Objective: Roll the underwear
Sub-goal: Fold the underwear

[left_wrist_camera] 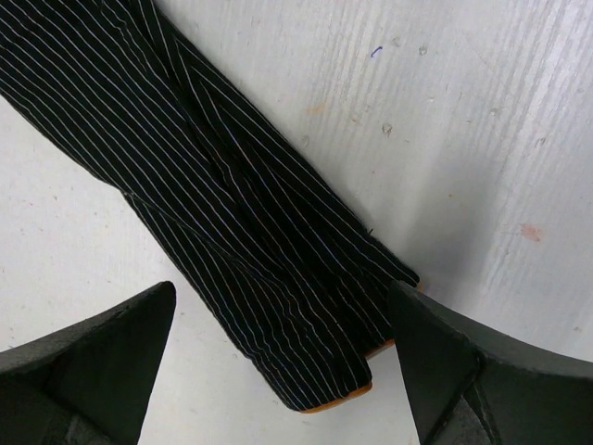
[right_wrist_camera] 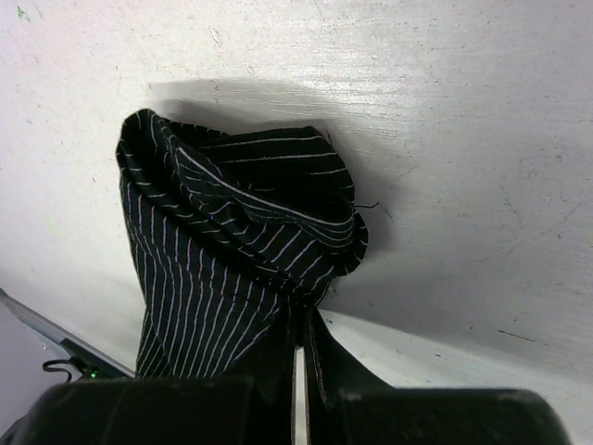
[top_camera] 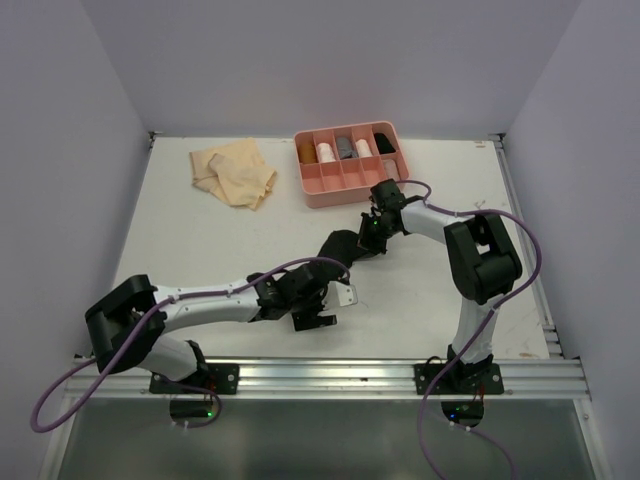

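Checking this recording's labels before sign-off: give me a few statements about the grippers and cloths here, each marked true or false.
1. The right gripper is shut on the black underwear. True.
2. The left gripper is shut as well. False: it is open, with its fingers standing either side of the black underwear's end.
3. The tan cloth lies in the tray. False: it lies crumpled on the table, to the left of the tray.
4. The black underwear has thin pale stripes. True.
5. The tray's back compartments hold nothing. False: several hold small rolled items.
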{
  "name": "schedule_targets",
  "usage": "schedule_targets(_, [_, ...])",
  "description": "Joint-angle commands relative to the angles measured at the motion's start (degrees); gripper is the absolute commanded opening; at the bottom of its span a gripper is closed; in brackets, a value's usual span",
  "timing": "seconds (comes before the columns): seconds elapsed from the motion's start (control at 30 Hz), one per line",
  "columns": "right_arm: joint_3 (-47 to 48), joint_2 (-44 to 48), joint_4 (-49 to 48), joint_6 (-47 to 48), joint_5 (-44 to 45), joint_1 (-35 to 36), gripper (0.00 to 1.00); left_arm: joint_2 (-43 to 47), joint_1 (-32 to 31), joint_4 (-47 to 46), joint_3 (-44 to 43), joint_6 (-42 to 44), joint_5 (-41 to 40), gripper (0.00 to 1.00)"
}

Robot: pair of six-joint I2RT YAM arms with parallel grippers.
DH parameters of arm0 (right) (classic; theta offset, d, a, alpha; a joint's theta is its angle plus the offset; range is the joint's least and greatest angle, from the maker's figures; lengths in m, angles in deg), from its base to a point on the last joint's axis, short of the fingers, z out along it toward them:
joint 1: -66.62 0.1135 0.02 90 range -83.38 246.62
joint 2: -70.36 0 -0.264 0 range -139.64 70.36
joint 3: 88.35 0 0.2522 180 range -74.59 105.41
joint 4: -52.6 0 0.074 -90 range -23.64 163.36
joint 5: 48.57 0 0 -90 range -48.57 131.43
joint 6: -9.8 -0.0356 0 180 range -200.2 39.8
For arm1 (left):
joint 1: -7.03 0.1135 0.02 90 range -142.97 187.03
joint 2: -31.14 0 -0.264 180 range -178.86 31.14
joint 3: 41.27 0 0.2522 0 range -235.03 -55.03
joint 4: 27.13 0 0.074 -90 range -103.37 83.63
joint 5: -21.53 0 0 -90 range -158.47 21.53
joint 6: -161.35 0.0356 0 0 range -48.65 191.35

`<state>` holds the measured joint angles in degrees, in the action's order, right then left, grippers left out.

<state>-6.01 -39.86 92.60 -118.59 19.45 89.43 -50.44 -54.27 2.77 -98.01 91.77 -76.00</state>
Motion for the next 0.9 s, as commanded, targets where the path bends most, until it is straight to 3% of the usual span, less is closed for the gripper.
schedule_targets(0.0, [1.8,0.1,0.8,0.5,0.3,0.0,0.0,-1.0,-0.4,-1.1,-2.1,-1.4,-1.3,1.0])
schedule_targets(0.87, [8.3,-1.0,6.5,3.3,3.3,0.0,0.0,-1.7,-1.0,1.1,1.1,-0.8,0.0,1.0])
